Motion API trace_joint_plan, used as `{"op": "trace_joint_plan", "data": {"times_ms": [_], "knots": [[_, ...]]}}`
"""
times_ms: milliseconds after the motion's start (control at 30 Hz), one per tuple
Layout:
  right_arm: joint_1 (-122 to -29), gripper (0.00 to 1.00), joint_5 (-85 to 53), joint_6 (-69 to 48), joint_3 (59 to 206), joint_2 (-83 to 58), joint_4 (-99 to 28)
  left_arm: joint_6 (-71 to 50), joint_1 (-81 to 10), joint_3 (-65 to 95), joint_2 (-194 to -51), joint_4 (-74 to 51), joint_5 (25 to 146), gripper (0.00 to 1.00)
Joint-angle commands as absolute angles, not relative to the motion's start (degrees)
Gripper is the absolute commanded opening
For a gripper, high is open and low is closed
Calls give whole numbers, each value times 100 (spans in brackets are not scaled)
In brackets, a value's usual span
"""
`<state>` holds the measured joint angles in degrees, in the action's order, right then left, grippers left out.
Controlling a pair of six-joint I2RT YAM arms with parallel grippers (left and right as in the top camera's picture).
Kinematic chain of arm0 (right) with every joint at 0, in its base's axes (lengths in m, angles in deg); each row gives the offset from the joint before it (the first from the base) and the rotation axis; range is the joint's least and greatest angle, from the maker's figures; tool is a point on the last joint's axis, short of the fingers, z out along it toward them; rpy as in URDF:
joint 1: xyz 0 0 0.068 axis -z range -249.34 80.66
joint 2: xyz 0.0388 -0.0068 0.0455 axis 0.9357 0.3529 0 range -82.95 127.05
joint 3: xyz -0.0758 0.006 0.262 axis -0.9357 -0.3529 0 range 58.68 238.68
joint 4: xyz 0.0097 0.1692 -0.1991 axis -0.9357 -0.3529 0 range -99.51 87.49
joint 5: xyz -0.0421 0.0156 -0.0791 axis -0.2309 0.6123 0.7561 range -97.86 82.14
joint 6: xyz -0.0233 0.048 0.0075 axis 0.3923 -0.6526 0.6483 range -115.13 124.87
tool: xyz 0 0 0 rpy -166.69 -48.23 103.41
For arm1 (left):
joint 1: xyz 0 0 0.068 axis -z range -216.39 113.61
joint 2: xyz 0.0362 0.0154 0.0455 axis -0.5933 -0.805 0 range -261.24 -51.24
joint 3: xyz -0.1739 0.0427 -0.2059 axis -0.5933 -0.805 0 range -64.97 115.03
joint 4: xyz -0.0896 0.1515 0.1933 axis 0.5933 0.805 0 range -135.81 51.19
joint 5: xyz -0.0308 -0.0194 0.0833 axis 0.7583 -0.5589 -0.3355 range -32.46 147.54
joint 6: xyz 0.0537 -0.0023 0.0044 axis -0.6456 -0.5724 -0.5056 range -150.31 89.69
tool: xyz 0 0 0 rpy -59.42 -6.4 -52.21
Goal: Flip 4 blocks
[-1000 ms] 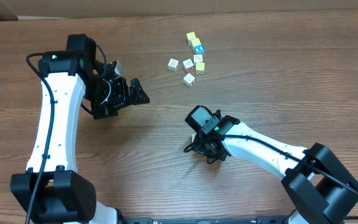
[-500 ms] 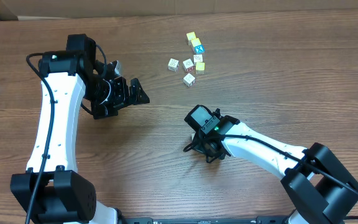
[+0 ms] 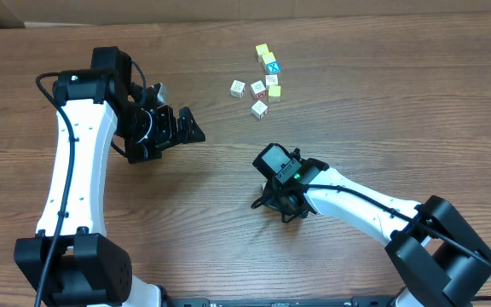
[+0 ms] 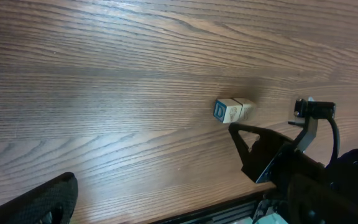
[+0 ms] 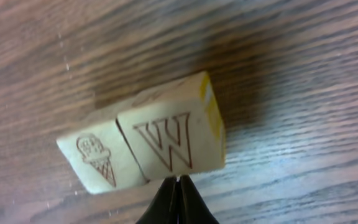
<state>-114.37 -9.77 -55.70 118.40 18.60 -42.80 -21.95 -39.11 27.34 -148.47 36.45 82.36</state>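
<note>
**Left gripper wide open, right gripper pinched shut, no block held by either.**

From overhead you see the blocks [image 3: 259, 87] in a loose cluster toward the far side of the table [image 3: 382, 102], mixed with yellow-topped cubes [image 3: 262, 51] and well apart from both arms. Your left gripper [image 4: 153, 152] has its jaws spread wide with nothing between them. Its wrist camera shows a blue D block [image 4: 221, 111] touching a cream block [image 4: 241, 111] on the wood just beyond one finger. Your right gripper [image 5: 179, 186] points down near the table's middle with its fingertips pressed together on nothing. Just past them a W block [image 5: 169, 143] with a yellow side lies touching an ice-cream-cone block [image 5: 95, 158]. Overhead, that pair is probably hidden beneath the gripper.
</note>
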Motion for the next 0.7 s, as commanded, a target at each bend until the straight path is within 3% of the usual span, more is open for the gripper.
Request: {"op": "trace_joint_plan", "data": {"times_ms": [0, 200, 667], "knots": [[-11411, 4, -1253, -5031, 12164, 1721, -4512, -2263, -3896, 2850, -14864, 3638, 8236, 100], [-11236, 4, -1237, -4392, 12800, 1605, -4837, -2261, -3896, 2850, -14864, 3638, 8236, 100], [-10823, 4, -101, -4001, 12714, 1618, -3581, -2261, -3896, 2850, -14864, 3638, 8236, 100]]}}
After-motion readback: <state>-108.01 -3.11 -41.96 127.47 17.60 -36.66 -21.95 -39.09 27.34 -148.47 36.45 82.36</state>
